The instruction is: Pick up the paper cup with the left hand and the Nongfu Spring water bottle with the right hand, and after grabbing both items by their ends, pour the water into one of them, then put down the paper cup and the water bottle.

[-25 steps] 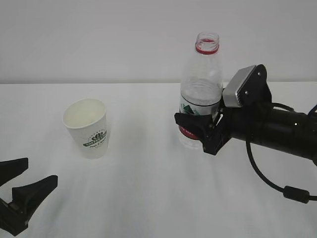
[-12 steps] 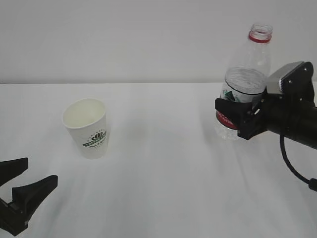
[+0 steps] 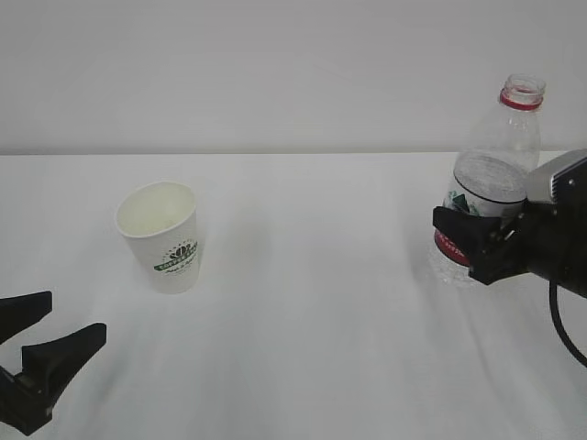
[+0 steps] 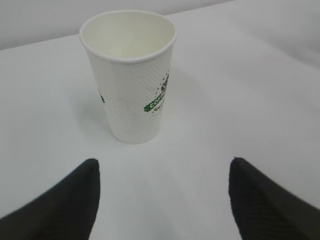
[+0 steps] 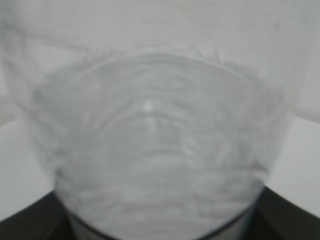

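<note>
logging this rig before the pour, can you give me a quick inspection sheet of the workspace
surface: white table, no spills seen
cup: paper cup upright, empty, standing free
bottle: water bottle uncapped, tilted, clamped at its label
clutter: nothing seen
left gripper: open, short of the cup, holding nothing
right gripper: shut on the bottle
cables: black cable hanging below the right arm
surroundings: plain white wall

We see a dimpled matt paper cup (image 4: pixel 131 75), a clear ribbed glossy plastic bottle (image 3: pixel 491 174), and a smooth matt white worktop (image 3: pixel 303 330).
</note>
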Available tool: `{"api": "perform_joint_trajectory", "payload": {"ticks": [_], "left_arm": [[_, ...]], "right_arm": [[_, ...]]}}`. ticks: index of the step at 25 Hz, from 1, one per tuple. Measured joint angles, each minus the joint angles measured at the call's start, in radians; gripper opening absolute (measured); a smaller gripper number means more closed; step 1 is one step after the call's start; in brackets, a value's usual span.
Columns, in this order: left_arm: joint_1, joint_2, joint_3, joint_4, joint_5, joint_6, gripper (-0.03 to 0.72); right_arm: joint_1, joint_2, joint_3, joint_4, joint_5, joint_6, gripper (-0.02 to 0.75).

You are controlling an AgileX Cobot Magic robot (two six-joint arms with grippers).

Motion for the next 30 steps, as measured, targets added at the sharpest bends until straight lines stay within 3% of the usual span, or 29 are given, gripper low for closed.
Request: {"api": "perform_joint_trajectory", "payload": {"ticks": [6,23,30], "left_arm": [[0.0,0.0,0.0,0.0,0.0,0.0,0.58],[0.0,0.0,-0.01,-0.045,-0.002,0.0,0.581],[0.0,0.04,-0.065,-0.053,-0.005,0.016,0.641]], "right_arm": [[0.0,-0.048,0.042,0.078,0.0,-0.063,0.485],[-0.002,-0.148,0.044,0.08,0.081,-0.079,0.485],[-0.002,-0.148,0.044,0.079,0.081,-0.08,0.485]]}}
